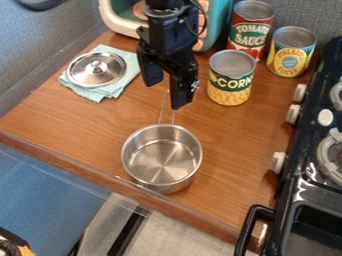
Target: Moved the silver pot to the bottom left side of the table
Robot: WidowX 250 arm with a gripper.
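The black gripper [166, 95] hangs over the middle of the wooden table, its two fingers apart and open. The silver pot [161, 161] stands upright near the table's front edge, below the gripper in the view. Its thin wire handle [162, 111] points back toward the gripper, and the handle's far end lies by the fingers, partly hidden. I cannot tell whether the fingers touch the handle.
A silver lid [97, 69] lies on a light green cloth [112, 92] at the back left. Behind are a teal toy appliance [217, 22], a corn can [231, 80], a tomato sauce can [250, 27] and a pineapple can [291, 52]. A black stove [294, 182] borders the right.
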